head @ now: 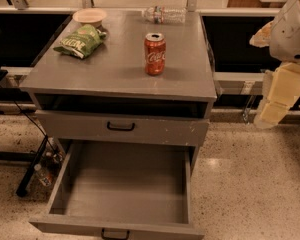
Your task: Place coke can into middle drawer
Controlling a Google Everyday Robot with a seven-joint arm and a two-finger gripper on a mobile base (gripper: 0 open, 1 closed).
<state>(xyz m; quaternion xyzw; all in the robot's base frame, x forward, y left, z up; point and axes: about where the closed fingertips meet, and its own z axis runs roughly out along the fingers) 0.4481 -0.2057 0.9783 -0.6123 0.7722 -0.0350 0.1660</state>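
Note:
The red coke can (155, 54) stands upright on the grey cabinet top (110, 69), right of its middle. The middle drawer (125, 184) is pulled wide open below, and its flat grey tray holds nothing; its black handle (115, 232) is at the bottom edge of the view. My gripper (276, 96), cream-coloured under a white arm, hangs to the right of the cabinet, over the floor. It is well clear of the can and holds nothing I can see.
A green chip bag (80, 40), a small bowl (90, 16) and a clear water bottle (162, 15) lying on its side sit on the cabinet top. The upper drawer (121, 127) is shut. Cables and a stand (32, 171) lie on the floor at left.

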